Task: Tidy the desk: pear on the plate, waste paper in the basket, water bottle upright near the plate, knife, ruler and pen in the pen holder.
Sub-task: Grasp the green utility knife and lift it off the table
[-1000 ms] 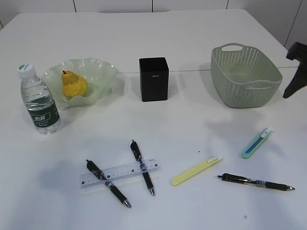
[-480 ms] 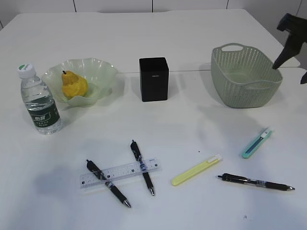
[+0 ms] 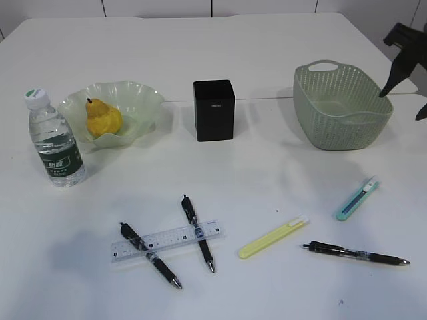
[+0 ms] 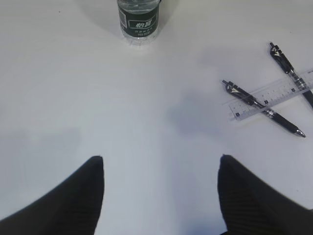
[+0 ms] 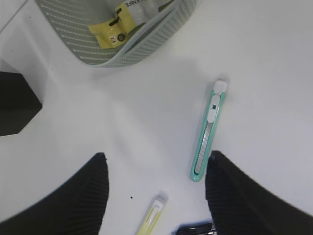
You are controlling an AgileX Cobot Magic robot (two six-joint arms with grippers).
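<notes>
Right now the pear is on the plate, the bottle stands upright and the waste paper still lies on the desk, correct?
Not quite: the waste paper is already inside the basket, as the right wrist view shows. The pear on the plate and the upright bottle are right.

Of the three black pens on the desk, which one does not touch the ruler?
The black pen at the front right, lying alone just before the teal knife. The other two pens cross the clear ruler at the front left.

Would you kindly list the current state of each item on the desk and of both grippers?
pear: on the plate
waste paper: inside the basket
water bottle: upright, capped
pen holder: upright
ruler: flat across two pens
teal knife: lying on the desk
left gripper: open, empty
right gripper: open, empty
</notes>
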